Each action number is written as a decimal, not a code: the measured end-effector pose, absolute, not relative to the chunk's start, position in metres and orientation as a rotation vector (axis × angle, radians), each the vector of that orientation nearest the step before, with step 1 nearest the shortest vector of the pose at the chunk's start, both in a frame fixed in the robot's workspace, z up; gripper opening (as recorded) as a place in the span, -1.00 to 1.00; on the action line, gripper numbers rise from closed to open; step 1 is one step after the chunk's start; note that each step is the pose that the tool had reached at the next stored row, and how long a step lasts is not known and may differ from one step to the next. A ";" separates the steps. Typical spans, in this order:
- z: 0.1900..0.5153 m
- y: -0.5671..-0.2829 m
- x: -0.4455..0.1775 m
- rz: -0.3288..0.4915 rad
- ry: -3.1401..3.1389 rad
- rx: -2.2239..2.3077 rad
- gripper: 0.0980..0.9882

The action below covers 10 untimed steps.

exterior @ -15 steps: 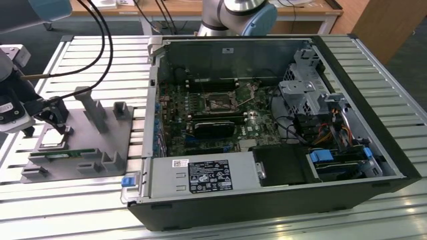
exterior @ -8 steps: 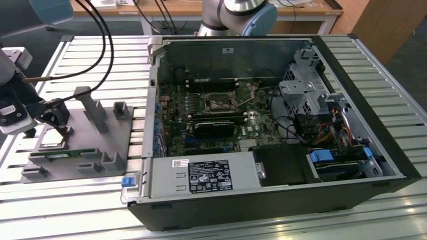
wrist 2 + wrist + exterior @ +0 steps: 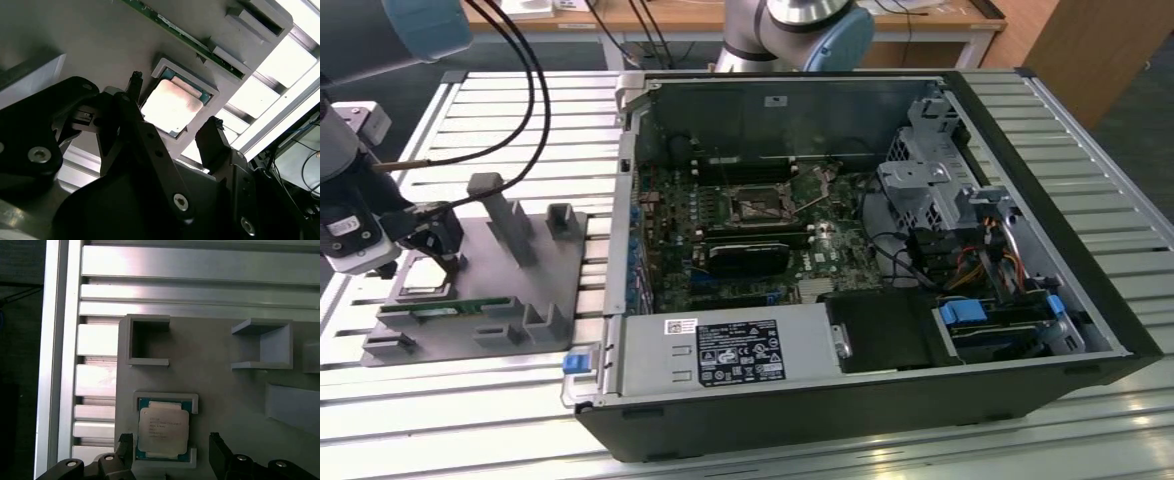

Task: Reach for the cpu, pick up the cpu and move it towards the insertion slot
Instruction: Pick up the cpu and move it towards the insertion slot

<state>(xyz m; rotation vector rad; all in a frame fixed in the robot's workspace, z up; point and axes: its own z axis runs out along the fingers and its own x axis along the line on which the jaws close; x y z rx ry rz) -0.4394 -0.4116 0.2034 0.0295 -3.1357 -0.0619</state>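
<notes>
Where the pincer [image 3: 170,440] stands: at the exterior view's left, low over a grey fixture [image 3: 520,290], with the cpu [image 3: 163,430] directly under it.
Pincer state: spread. In both wrist views, one black finger [image 3: 126,446] is just beside the rim of the chip's pocket. The other finger [image 3: 217,445] is a little apart on the opposite side. Neither finger presses the chip.
Cpu: it lies flat in a shallow square pocket of the fixture, not lifted. The silvery top faces up, and a thin green edge shows around it. In the second wrist view the metal top [image 3: 172,105] shines pale between the two fingers.
Fixture: a grey plastic plate with upright posts and open box-shaped holders, resting on the counter [image 3: 480,100]. A long thin green memory stick [image 3: 454,308] lies along it, just beside the cpu pocket.
Counter: silvery metal slats that carry both the fixture and the computer case [image 3: 854,420].
Insertion slot [image 3: 758,207]: a small square black socket with a thin metal frame. It sits on the green circuit board [image 3: 841,260] inside the open case. It is well apart from the cpu, toward the exterior view's right.
Arm [image 3: 347,170]: grey, with black cables [image 3: 520,90] hanging beside it.
</notes>
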 end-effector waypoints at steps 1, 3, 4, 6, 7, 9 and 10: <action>0.203 -0.411 -0.439 -0.062 -3.136 0.029 0.37; 0.201 -0.411 -0.439 -0.062 -3.136 0.029 0.37; 0.201 -0.411 -0.439 -0.062 -3.136 0.030 0.37; 0.200 -0.411 -0.439 -0.062 -3.136 0.030 0.37; 0.200 -0.411 -0.439 -0.062 -3.135 0.029 0.37; 0.199 -0.411 -0.439 -0.062 -3.136 0.029 0.37; 0.199 -0.411 -0.439 -0.062 -3.136 0.029 0.37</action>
